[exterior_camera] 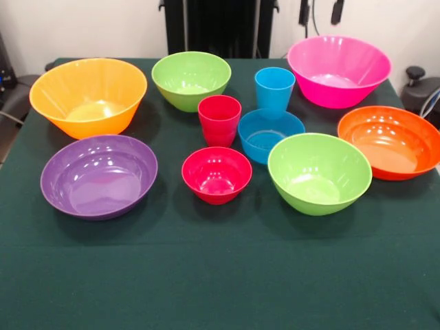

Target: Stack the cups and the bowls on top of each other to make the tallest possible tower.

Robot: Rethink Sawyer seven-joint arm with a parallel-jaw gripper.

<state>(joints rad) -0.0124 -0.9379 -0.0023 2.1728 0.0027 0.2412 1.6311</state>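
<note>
No tower is seen yet: the red cup point(219, 119) and the sky-blue cup point(274, 87) are set upright near the middle of the table point(220, 282), each standing alone, with the small blue bowl point(270, 135) just in front of the blue cup and beside the red one, possibly touching them. The small red bowl point(216, 174) is placed just nearer the camera. Around this cluster the larger bowls are spread: two lime green bowls point(191, 80) point(319, 172), a yellow-orange bowl point(88, 96), a purple bowl point(99, 175), a pink bowl point(338, 70) and an orange bowl point(389, 141), which appears to lie close to the table's edge. Nothing is nested or stacked, so the whole task is judged to remain. The gripper is not shown, so its jaws cannot be described. A wide bare strip of green cloth is left along the near side for building.
</note>
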